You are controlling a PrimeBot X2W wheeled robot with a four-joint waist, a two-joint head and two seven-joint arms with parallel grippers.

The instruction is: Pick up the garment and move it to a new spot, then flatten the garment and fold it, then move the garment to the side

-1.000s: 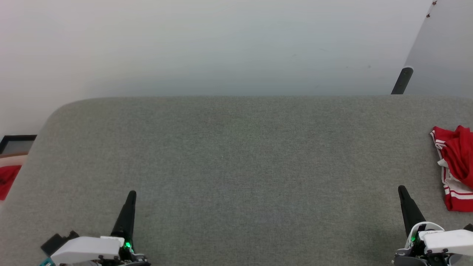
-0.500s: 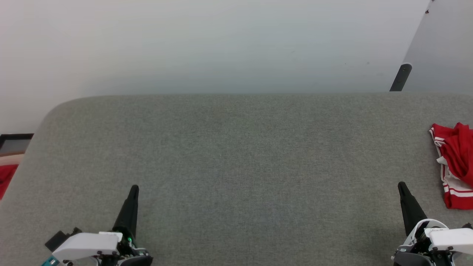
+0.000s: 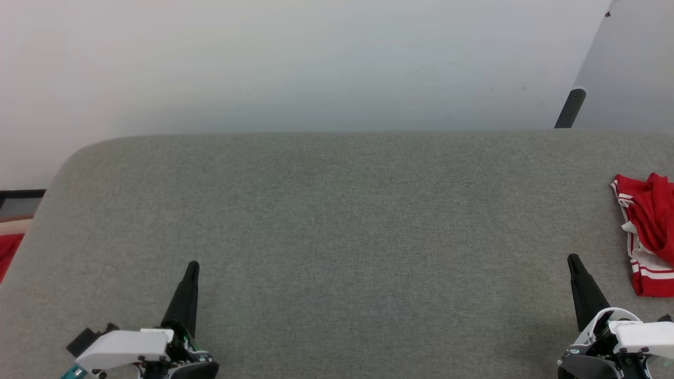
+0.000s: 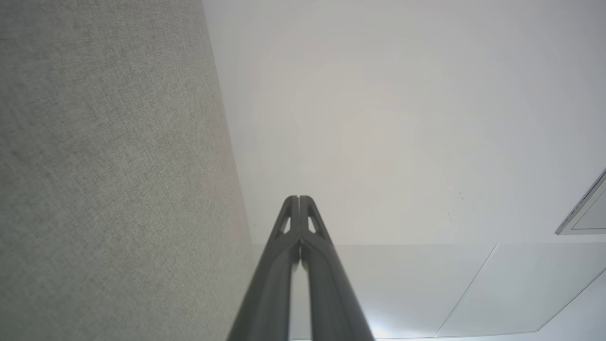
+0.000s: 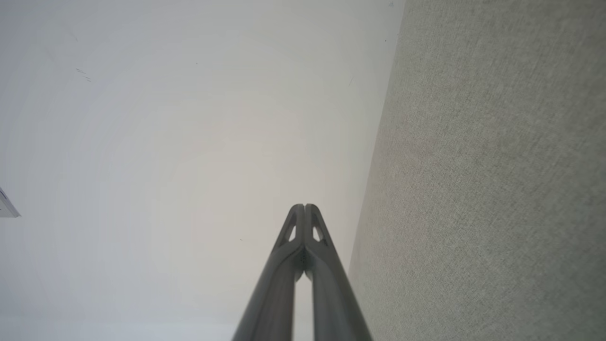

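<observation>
In the head view, the left gripper (image 3: 192,265) was held well above the near left of the grey fabric table (image 3: 337,210). Its two dark fingers were pressed together into one spike pointing away from the robot, with the white wrist housing behind. The right gripper (image 3: 572,258) mirrored it at the near right, likewise closed on nothing. The garment (image 3: 648,231) sat crumpled on the table's right side, near the right gripper but apart from it. The frame edge cut most of it off, so only red folds and white stripe trim could be made out. A red cloth (image 3: 7,252) showed past the table's left edge, also cut off.

In the left wrist view, the fingers (image 4: 279,270) met at the tips, empty, with table fabric along that view's left.

In the right wrist view, the fingers (image 5: 324,284) touched tip to tip, holding nothing, with table fabric on that view's right.
</observation>
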